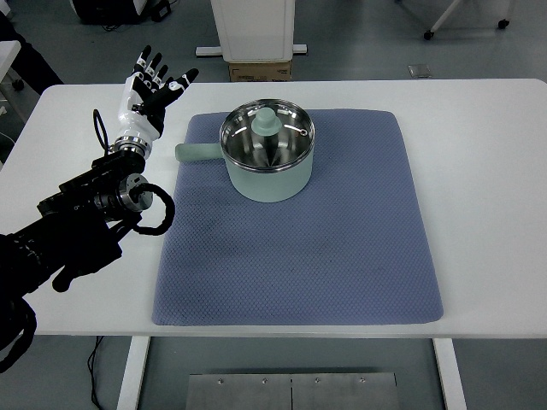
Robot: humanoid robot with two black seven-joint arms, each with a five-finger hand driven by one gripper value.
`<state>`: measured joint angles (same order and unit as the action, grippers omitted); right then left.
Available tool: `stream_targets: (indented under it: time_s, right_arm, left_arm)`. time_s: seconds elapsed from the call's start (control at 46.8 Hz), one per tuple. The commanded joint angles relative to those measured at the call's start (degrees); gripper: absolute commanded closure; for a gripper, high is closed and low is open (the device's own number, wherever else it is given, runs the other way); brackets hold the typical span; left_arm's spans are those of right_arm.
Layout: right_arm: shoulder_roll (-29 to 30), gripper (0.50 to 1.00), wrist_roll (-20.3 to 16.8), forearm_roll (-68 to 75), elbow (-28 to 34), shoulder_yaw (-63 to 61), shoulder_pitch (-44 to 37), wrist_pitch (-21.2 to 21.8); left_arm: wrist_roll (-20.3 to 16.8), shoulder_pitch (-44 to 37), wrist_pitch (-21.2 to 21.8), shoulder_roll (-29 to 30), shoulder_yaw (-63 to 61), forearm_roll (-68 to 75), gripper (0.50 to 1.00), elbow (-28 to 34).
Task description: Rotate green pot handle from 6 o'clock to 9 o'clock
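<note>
A pale green pot (267,175) with a glass lid and a green knob (267,122) stands on the upper left part of a blue mat (299,256). Its short handle (197,153) points left, toward the mat's left edge. My left hand (152,90) hovers over the white table up and left of the handle, apart from it, fingers spread and holding nothing. The left arm comes in from the lower left corner. No right arm shows.
The white table (487,171) reaches across the whole view, with bare surface right of the mat. Behind its far edge stand a white pedestal (253,30) and a cardboard box (260,70). A chair base shows at top right.
</note>
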<state>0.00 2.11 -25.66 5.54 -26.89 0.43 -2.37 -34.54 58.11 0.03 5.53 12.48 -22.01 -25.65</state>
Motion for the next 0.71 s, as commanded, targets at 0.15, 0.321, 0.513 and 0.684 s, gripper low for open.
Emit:
stream_targets:
  time_s: [0.15,0.321,0.513,0.684]
  right_arm:
    - [0.0,0.500,0.0,0.0,0.0,0.0,0.0,0.0]
    - [0.0,0.500,0.0,0.0,0.0,0.0,0.0,0.0]
    - [0.0,0.500,0.1,0.0,0.0,0.0,0.0,0.0]
    - [0.0,0.500,0.3,0.1,0.0,-0.3,0.1,0.0]
  left_arm:
    - [0.0,-0.1,-2.3,-1.1,0.2,-0.1,0.500,2.4]
    - [0.0,-1.2,-3.5,-1.8,0.8,-0.1,0.500,3.2]
    - [0.0,-1.3,-3.9,-2.3,0.8,-0.1,0.500,3.9]
    - [0.0,-1.7,-4.0,-2.4,0.9,-0.1,0.500,4.2]
